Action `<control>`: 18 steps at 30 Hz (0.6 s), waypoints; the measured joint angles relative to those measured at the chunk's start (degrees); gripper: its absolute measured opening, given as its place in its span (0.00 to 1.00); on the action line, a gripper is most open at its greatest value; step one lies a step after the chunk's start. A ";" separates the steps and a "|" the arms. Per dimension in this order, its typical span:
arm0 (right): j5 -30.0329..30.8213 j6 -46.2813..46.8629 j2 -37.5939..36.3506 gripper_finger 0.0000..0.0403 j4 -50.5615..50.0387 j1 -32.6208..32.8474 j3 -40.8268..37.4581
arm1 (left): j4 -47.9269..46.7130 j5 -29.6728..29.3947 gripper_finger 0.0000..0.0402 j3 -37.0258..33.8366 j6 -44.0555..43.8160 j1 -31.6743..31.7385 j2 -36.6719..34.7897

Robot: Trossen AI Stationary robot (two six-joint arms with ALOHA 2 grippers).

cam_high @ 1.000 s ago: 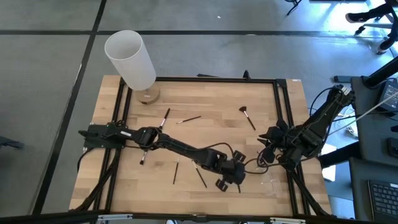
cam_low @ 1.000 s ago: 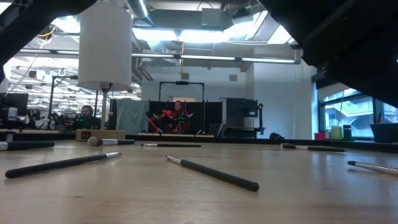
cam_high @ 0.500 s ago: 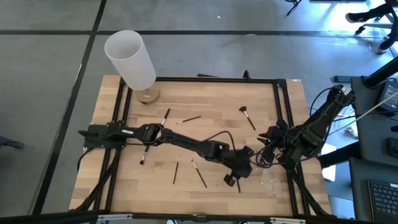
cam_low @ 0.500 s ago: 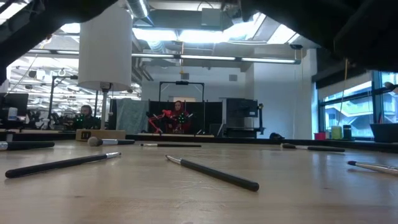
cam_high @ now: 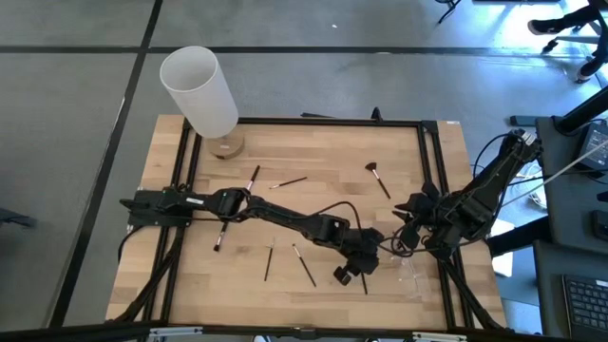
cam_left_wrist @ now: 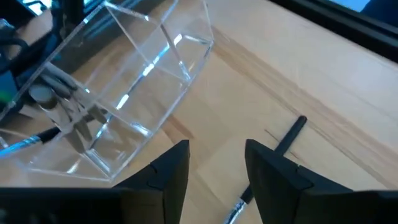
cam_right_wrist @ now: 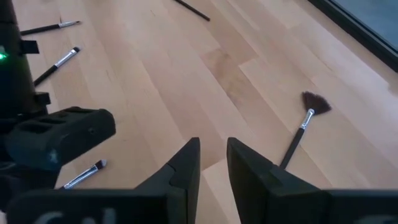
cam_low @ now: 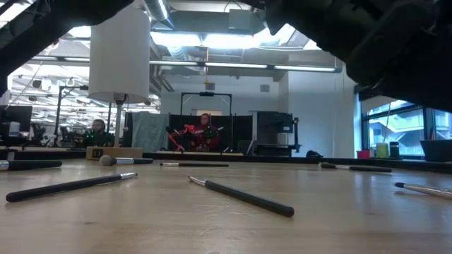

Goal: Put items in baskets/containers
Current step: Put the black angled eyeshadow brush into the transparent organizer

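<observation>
Several thin makeup brushes lie flat on the wooden table: two at the far middle [cam_high: 252,179] [cam_high: 290,181], a fan-headed one [cam_high: 377,178], and others near the front [cam_high: 269,258] [cam_high: 304,264]. The clear container [cam_left_wrist: 124,93] stands on the table near its near right corner [cam_high: 413,275]. My left gripper [cam_high: 363,270] hovers just left of it, open with nothing between its fingers [cam_left_wrist: 217,168]. One brush [cam_left_wrist: 289,138] lies on the wood just past one fingertip. My right gripper [cam_high: 407,228] waits at the right edge, slightly open and empty [cam_right_wrist: 213,162].
A tall white cylinder [cam_high: 199,90] on a round wooden base stands at the far left corner. A black frame [cam_high: 313,122] runs along the table's edges. Cables hang around the right arm [cam_high: 446,223]. In the low view brushes [cam_low: 244,196] [cam_low: 70,185] lie across the near table.
My left gripper has gone a little toward the table's right edge, nearer the clear container, and its wrist has turned. The brushes and the container have kept their places.
</observation>
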 joint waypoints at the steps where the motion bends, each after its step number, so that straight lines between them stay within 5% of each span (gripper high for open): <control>1: -0.09 -0.41 0.00 0.20 0.27 0.00 -0.01 | 0.07 0.00 0.37 0.00 0.02 -0.04 0.00; 18: -0.63 -2.56 0.02 0.20 2.22 0.00 0.00 | -8.73 1.29 0.33 0.03 1.09 0.19 3.71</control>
